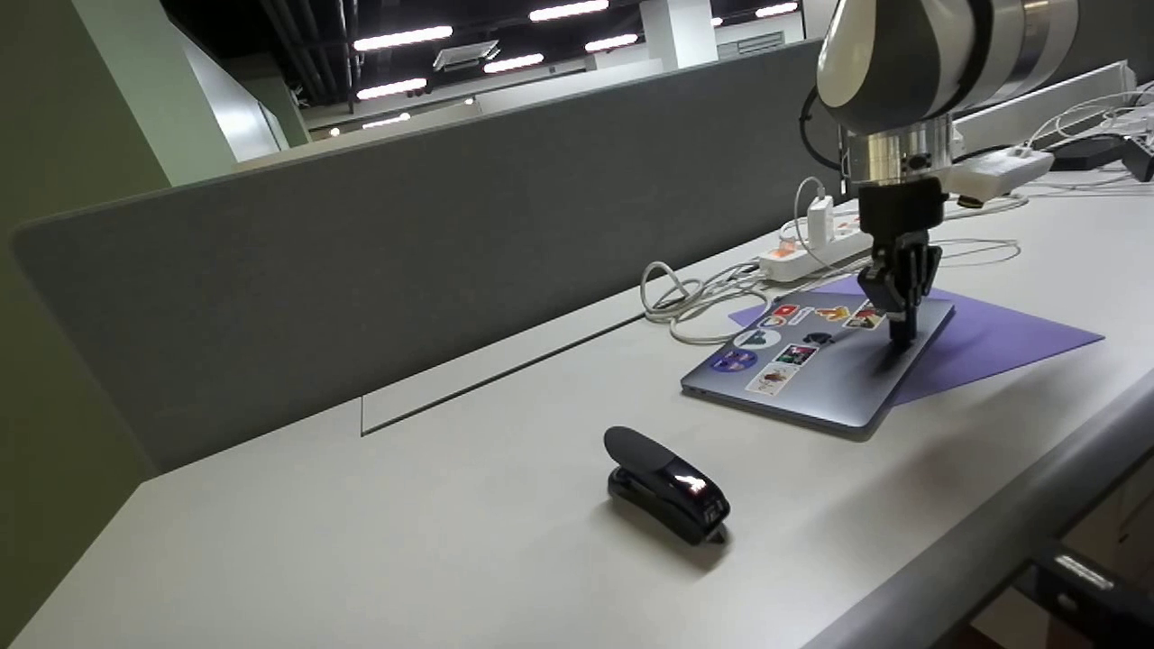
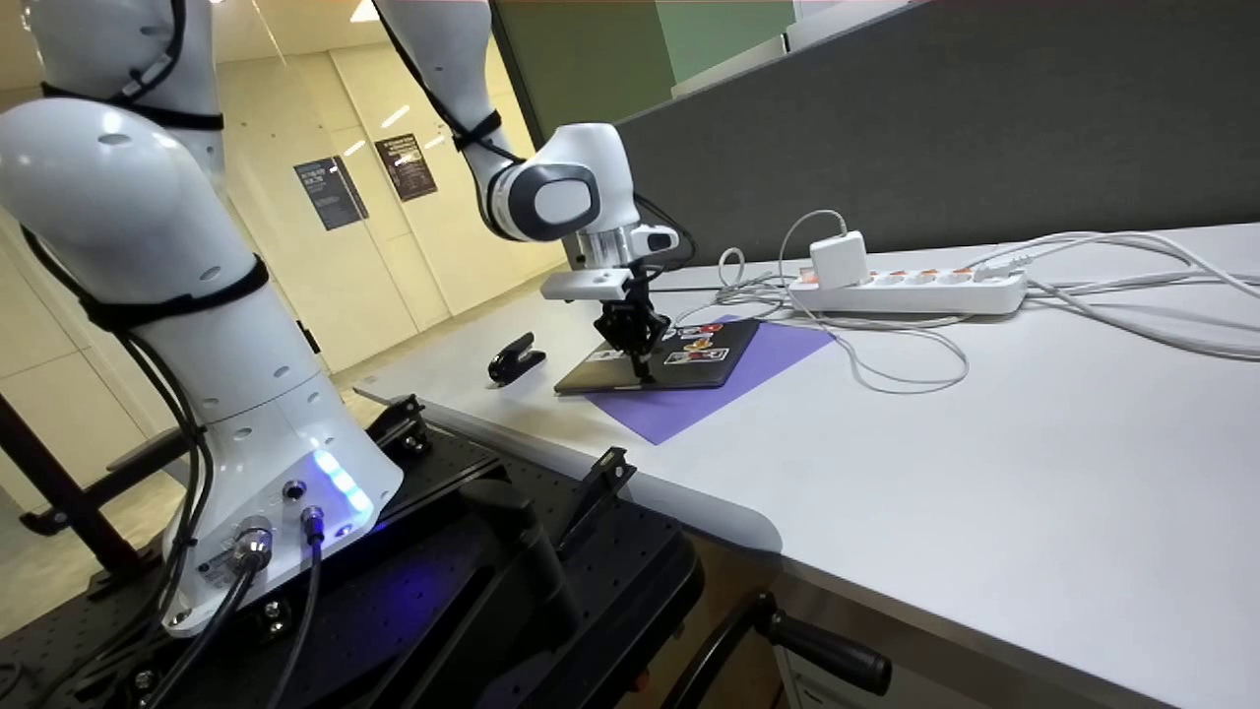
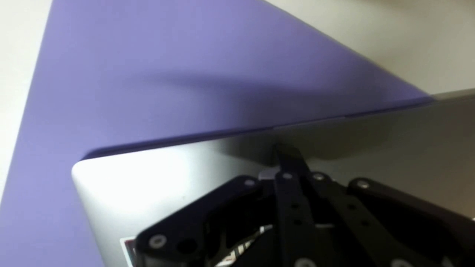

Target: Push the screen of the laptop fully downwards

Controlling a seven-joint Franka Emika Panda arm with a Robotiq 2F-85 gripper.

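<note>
The laptop (image 1: 777, 411) lies on the desk, partly over a flat purple sheet (image 1: 1001, 341). Its screen (image 1: 834, 374) lies flat down over the base, with the grey outer face and stickers up; the display and keyboard are hidden. The lid also shows in an exterior view (image 2: 717, 366) and in the wrist view (image 3: 148, 185). My gripper (image 1: 902, 337) points straight down with its fingers shut and nothing between them. The fingertips (image 3: 287, 152) are at the lid's surface near its free edge, seemingly touching it. The same shows in an exterior view (image 2: 642, 371).
A black stapler-like object (image 1: 667, 487) stands on the desk near the laptop, also in an exterior view (image 2: 514, 360). A white power strip (image 2: 915, 292) with an adapter and loose white cables lies behind the laptop. A grey partition (image 1: 451, 261) runs along the desk's back.
</note>
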